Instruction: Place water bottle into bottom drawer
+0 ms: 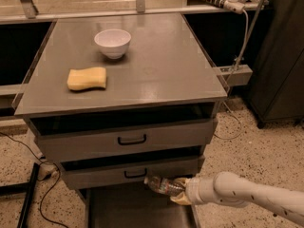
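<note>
The water bottle, clear crinkled plastic, lies on its side in my gripper, cap end pointing left. It hangs just below the lower grey drawer front and above the bottom drawer, a dark flat tray pulled out at the bottom of the frame. My white arm comes in from the lower right. The gripper is shut on the bottle's base end.
A white bowl and a yellow sponge sit on the grey cabinet top. The upper drawer front has a black handle. Cables lie on the speckled floor at the left. A dark cabinet stands at the right.
</note>
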Action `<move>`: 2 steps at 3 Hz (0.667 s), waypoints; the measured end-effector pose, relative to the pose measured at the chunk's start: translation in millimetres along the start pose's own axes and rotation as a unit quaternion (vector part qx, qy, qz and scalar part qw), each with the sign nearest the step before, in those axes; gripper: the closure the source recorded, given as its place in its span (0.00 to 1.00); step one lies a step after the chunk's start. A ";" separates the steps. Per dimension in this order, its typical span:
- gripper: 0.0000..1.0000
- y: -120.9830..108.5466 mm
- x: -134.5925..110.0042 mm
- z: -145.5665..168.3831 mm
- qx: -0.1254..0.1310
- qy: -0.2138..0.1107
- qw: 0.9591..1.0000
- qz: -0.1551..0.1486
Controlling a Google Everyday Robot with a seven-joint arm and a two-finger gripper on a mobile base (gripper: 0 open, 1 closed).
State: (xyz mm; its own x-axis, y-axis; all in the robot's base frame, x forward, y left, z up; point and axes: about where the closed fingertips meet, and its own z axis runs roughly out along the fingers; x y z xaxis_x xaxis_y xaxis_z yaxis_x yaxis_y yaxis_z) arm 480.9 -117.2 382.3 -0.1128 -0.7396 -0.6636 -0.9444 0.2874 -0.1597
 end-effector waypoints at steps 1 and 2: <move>1.00 16.8 17.2 24.2 0.000 -0.016 1.000 -0.019; 1.00 24.0 32.6 45.8 0.011 -0.032 0.999 -0.026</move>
State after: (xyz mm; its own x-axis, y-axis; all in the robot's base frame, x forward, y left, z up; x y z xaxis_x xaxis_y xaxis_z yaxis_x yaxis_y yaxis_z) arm 468.7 -106.5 323.3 -0.0425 -0.7139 -0.6989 -0.9416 0.2625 -0.2108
